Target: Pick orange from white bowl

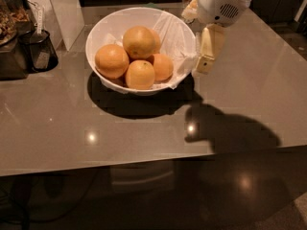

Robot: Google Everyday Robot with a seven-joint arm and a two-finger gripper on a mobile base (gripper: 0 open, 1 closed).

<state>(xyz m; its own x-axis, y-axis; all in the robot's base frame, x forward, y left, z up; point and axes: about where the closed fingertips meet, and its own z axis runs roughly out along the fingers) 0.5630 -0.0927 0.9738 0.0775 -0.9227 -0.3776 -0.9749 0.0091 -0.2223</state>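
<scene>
1. Nearest, the table (pixel 144 138) has bare room up to its near edge.
2. The orange (pixel 139 41) tops the pile in the white bowl (pixel 108 28); lifting it may roll the other oranges (pixel 111 60).
3. The gripper (pixel 205 63) hangs just right of the rim, and it is wide open. A low approach could knock the bowl.

The big shiny gray table (pixel 249 104) holds the white bowl (pixel 103 30) near its back, with the bowl's dark shadow lying on the table in front. At the left side stand a small black cup (pixel 41 51) and a dark machine (pixel 9 56), with a white board (pixel 62 8) behind them. The gripper (pixel 204 67) hangs over the table just beside the bowl's right rim.
</scene>
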